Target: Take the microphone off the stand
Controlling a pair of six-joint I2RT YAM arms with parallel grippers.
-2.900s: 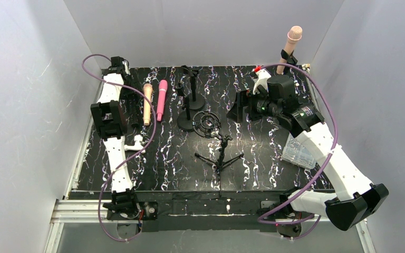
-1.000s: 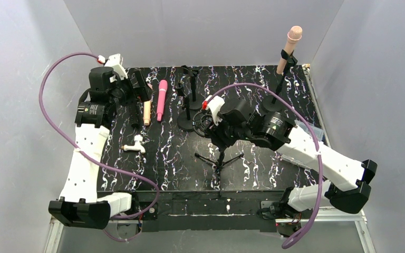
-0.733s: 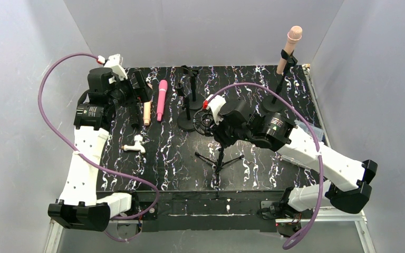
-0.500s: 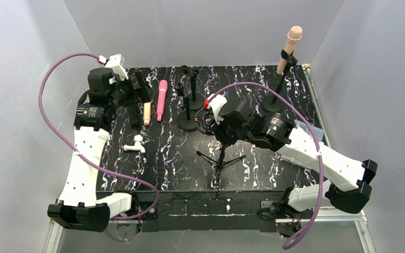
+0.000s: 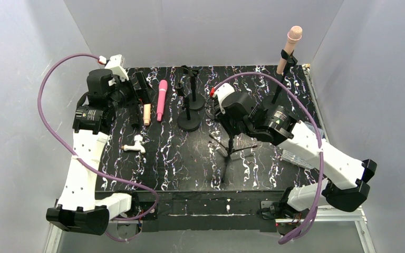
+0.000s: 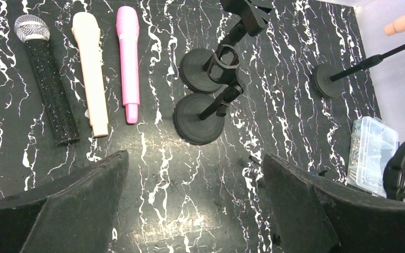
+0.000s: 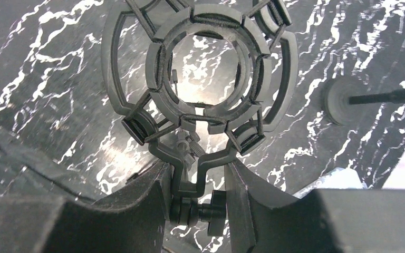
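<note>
Gripping tripod stand (image 5: 230, 151), seemingly: right hand (image 7: 196, 182).

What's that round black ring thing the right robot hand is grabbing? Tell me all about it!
It is a black, plastic-looking microphone holder: a small ring hung inside a bigger ring by thin bands. The middle is empty, with no microphone in it. A bent bracket with a screw knob joins it to a thin tripod stand. The right gripper pinches that bracket from both sides.

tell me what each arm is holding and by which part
The right gripper grips the tripod stand by the stem under its shock mount; left gripper holds nothing.
</note>
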